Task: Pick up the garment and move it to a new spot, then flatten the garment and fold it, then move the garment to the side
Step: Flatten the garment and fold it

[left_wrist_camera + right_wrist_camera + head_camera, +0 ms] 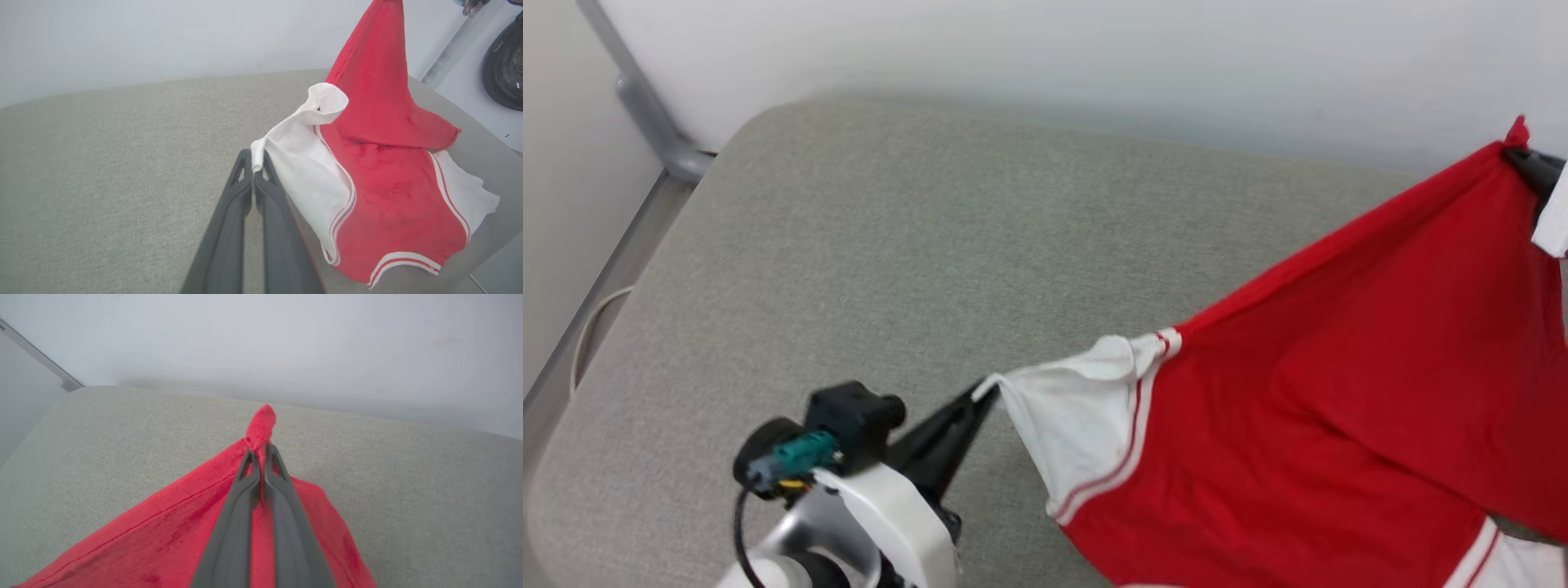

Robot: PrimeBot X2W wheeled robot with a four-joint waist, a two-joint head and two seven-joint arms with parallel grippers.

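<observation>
My left gripper point(982, 394) sits at the near left. Its pale forearm is low and its 2 dark fingers reach to the right, pressed together on the cuff edge of a white sleeve point(1078, 425). My right gripper point(1525, 159) is at the far right and held higher. Its 2 fingers are clamped tight on a bunched corner of red cloth, and a small tuft pokes past the tips. The red jersey T-shirt point(1339, 392) hangs stretched between the 2 grippers, over the right side of the grey fabric-covered surface point(890, 245). In the left wrist view its lower edge and other sleeve rest on that surface. The side I can see is plain red, with white-and-red striped trim along the sleeve seams.
</observation>
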